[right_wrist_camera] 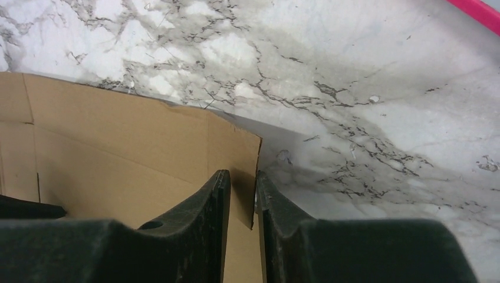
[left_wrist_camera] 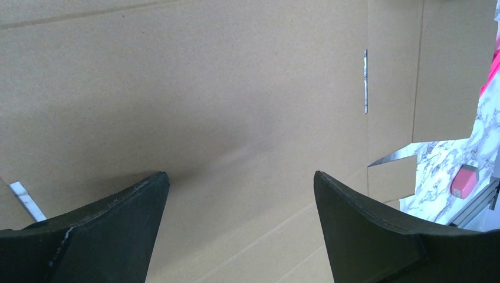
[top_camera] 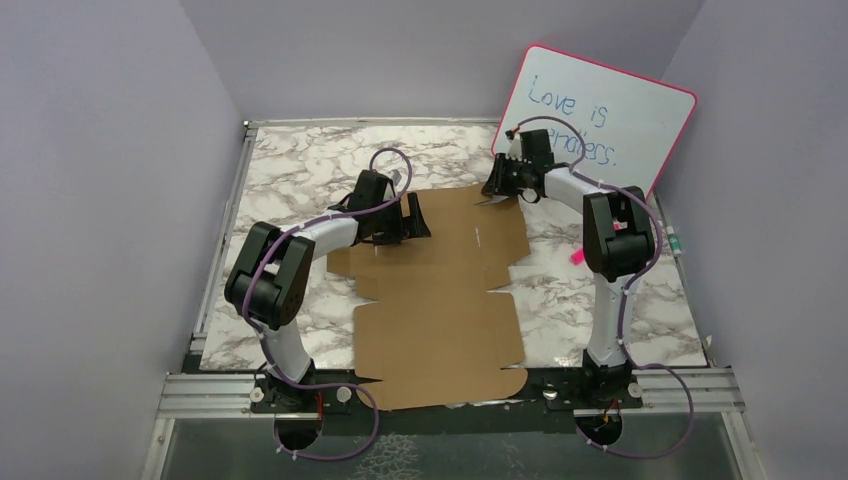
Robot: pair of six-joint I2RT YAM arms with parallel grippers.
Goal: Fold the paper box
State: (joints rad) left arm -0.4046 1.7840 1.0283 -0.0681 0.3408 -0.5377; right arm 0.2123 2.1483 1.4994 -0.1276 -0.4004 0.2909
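Observation:
The paper box (top_camera: 440, 300) is a flat brown die-cut sheet with flaps, lying on the marble table (top_camera: 300, 170) between the arms. My left gripper (top_camera: 405, 225) hovers over the sheet's far left part. In the left wrist view it (left_wrist_camera: 239, 177) is wide open above bare cardboard (left_wrist_camera: 206, 88), with nothing between the fingers. My right gripper (top_camera: 495, 195) is at the sheet's far right corner. In the right wrist view its fingers (right_wrist_camera: 243, 174) straddle the corner flap's edge (right_wrist_camera: 250, 153) with a narrow gap. The right finger touches the edge and the left one stands just off it.
A pink-framed whiteboard (top_camera: 600, 110) with blue writing leans against the back right wall, close behind my right arm. A pink marker (top_camera: 578, 257) lies on the table to the right of the sheet. Purple walls close in the left, back and right sides.

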